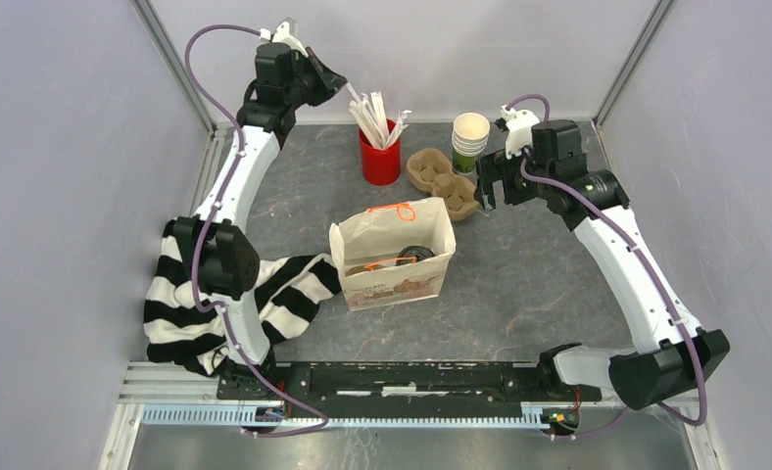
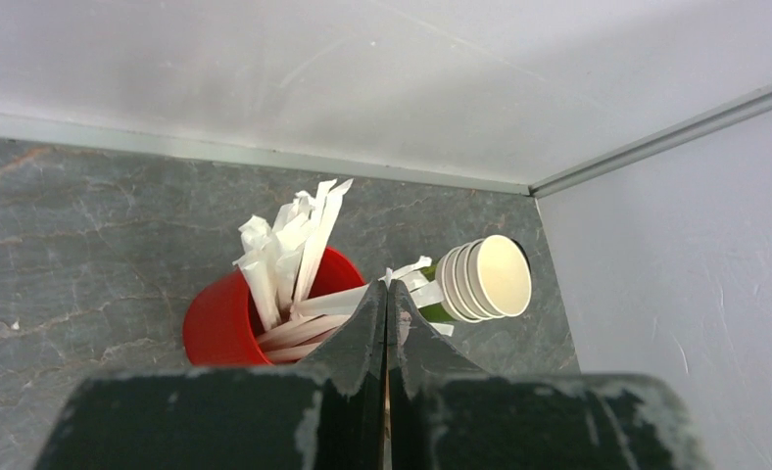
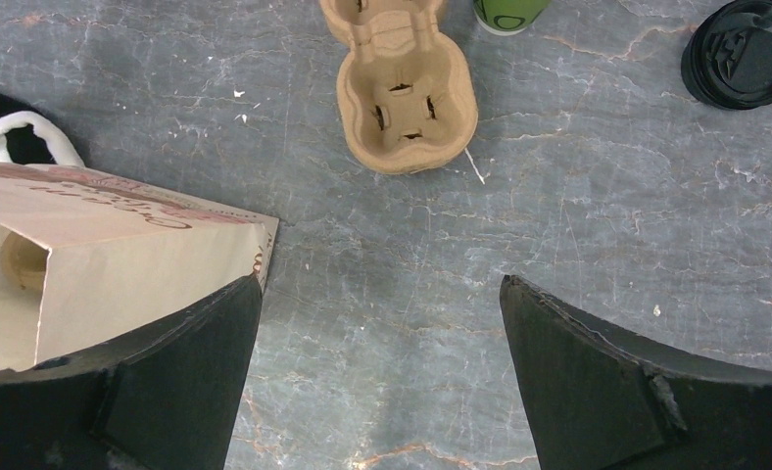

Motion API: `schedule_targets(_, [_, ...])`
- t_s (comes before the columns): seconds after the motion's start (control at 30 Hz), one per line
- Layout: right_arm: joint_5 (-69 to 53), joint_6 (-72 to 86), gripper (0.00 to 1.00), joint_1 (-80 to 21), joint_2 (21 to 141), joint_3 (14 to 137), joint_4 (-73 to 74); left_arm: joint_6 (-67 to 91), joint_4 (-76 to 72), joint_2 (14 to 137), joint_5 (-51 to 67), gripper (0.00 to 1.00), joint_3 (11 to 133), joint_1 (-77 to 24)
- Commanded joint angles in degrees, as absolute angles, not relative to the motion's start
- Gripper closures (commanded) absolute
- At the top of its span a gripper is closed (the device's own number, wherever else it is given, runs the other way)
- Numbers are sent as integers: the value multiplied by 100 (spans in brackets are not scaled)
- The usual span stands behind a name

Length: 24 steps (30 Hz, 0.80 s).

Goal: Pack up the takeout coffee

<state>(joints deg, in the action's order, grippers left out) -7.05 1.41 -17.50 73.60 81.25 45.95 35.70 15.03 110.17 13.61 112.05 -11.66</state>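
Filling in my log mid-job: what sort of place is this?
Probably a lab robot cell staged as a coffee counter: bare grey walls, plus a paper bag, cup carrier and stacked cups.

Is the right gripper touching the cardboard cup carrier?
Apart. In the right wrist view, bare table lies between the open right gripper and the cardboard cup carrier.

Grey marbled table (image 1: 529, 294). A paper bag (image 1: 402, 279) stands upright and open near the centre. A black-and-white striped cloth (image 1: 181, 323) is bunched at the near left, one end reaching the bag's left side. A red cup (image 1: 380, 162) of white wrapped sticks stands at the back. A brown pulp cup carrier (image 1: 446, 181) lies flat just right of it. A stack of green cups (image 1: 470, 137) stands upright behind the carrier. A small pile of black lids (image 3: 745, 54) lies flat near the stack.
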Motion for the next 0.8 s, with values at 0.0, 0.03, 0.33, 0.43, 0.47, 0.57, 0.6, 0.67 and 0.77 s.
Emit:
schedule_targets(0.0, [-803, 184, 2, -1729, 7144, 8087, 4377, 3136, 1694, 10416, 1278, 98, 11623, -1213])
schedule_targets(0.03, [-814, 193, 2, -1729, 7124, 8093, 4384, 3130, 1742, 10310, 1261, 98, 11668, -1213])
schedule_targets(0.33, [-1000, 296, 2, -1894, 6760, 7951, 4388, 2988, 2668, 8863, 1307, 98, 11851, -1222])
schedule_targets(0.43, [-947, 316, 2, -2101, 6565, 7996, 4480, 3036, 3097, 8134, 1380, 98, 11806, -1221])
schedule_targets(0.47, [-957, 331, 2, -2136, 6492, 8007, 4541, 3074, 3218, 7919, 1422, 98, 11804, -1222])
schedule_targets(0.57, [-963, 386, 2, -2201, 6244, 7851, 4610, 3151, 3597, 7347, 1798, 98, 11800, -1221])
schedule_targets(0.6, [-989, 410, 2, -2216, 6161, 7778, 4631, 3162, 3747, 7186, 1959, 98, 11802, -1222])
schedule_targets(0.67, [-1085, 463, 2, -2246, 5976, 7617, 4656, 3164, 4076, 6849, 2226, 98, 11806, -1219])
schedule_targets(0.77, [-1191, 534, 2, -2277, 5692, 7351, 4624, 3145, 4450, 6424, 2551, 98, 11786, -1219])
